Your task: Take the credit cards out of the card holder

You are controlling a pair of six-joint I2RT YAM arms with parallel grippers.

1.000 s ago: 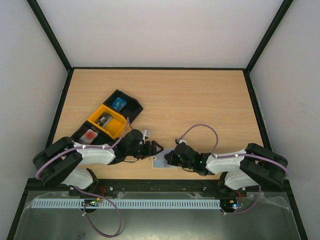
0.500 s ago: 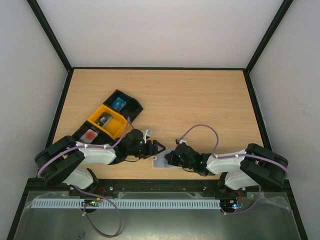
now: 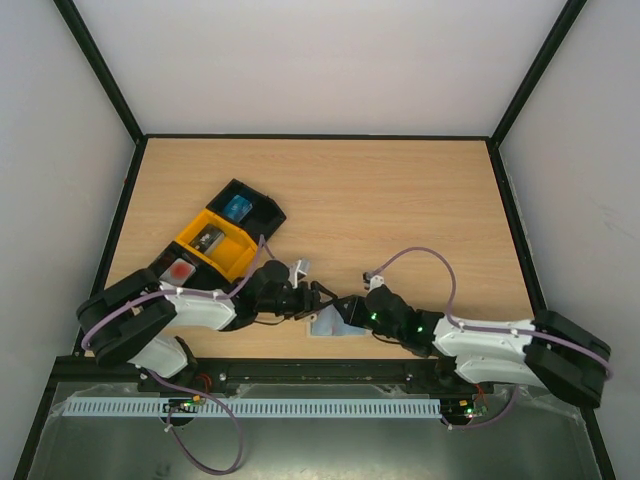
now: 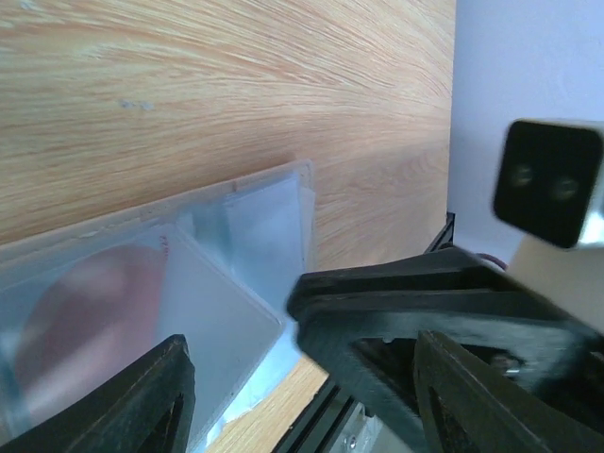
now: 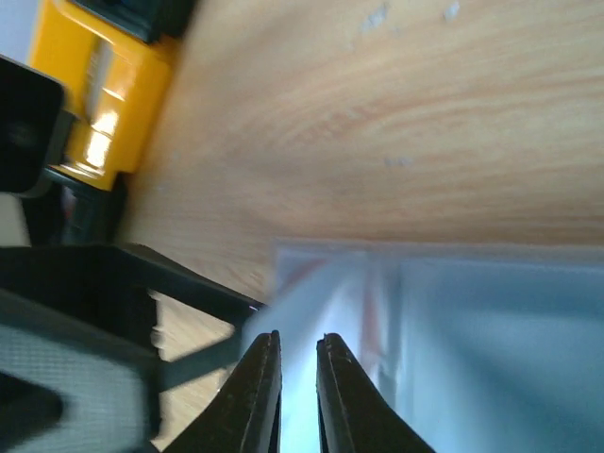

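Card holder (image 3: 323, 326): on table (image 3: 400, 200).
Left gripper (image 4: 307, 396): wide apart, empty.
Right gripper (image 5: 294, 396): nearly closed at holder's edge; grip unclear.

We count two grippers, the left gripper (image 3: 316, 297) and the right gripper (image 3: 347, 312). We count one card holder (image 3: 322, 327). There are three tray compartments: two black compartments (image 3: 268, 213) and one yellow compartment (image 3: 228, 262). In them lie one red card (image 3: 180, 268) and one blue item (image 3: 237, 207).

The flat pale blue-grey card holder (image 3: 322, 326) lies on the light wooden desk (image 3: 400, 200) near its front edge. The left gripper (image 3: 316, 297) and right gripper (image 3: 345, 312) meet over it. A black-and-yellow compartment tray (image 3: 215, 240) sits further left.
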